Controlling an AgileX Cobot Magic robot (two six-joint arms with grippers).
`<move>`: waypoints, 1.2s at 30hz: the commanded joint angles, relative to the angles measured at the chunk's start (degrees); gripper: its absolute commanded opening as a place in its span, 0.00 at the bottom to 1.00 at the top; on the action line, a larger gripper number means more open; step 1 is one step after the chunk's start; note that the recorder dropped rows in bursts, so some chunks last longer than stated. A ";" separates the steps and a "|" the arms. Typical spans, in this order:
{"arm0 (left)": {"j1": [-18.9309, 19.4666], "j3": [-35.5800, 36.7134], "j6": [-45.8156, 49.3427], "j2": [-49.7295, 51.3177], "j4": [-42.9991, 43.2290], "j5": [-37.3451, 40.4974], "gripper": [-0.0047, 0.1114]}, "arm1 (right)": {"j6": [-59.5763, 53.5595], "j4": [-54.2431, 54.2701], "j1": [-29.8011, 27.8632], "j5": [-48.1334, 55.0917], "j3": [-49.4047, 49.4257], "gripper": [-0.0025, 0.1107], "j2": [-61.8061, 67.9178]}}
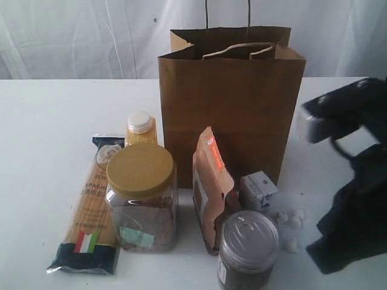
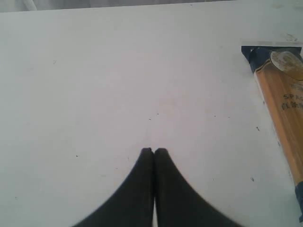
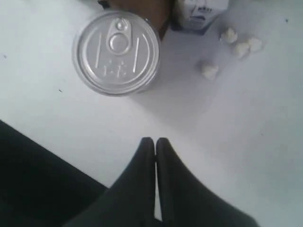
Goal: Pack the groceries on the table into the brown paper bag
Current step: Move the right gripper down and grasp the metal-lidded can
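White table (image 1: 42,133), spaghetti packet (image 1: 92,205) lettered "SPA"

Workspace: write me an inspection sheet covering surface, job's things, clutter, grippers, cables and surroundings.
Surface: white table, faintly speckled.
Job's things: brown paper bag upright and open at the back. In front of it, all outside the bag: spaghetti packet lying flat, gold-lidded jar, yellow-grain bottle, brown pouch, silver-topped can, white-blue carton.
Clutter: small white lumps beside the can and carton.
Grippers: left gripper shut, empty, over bare table near the spaghetti packet; right gripper shut, empty, near the can.
Cables: nothing seen.
Surroundings: wrinkled white backdrop behind the table.
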 commanded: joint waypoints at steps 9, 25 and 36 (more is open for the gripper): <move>0.26 0.20 -0.27 -0.18 0.03 0.21 0.04 | -8.85 2.16 1.88 -5.66 -0.39 0.18 10.55; 0.26 0.20 -0.27 -0.18 0.03 0.21 0.04 | -10.10 7.25 1.88 -15.16 -0.50 0.77 17.64; 0.26 0.20 -0.27 -0.18 0.03 0.21 0.04 | -6.20 5.90 1.88 -15.37 -0.50 0.69 25.55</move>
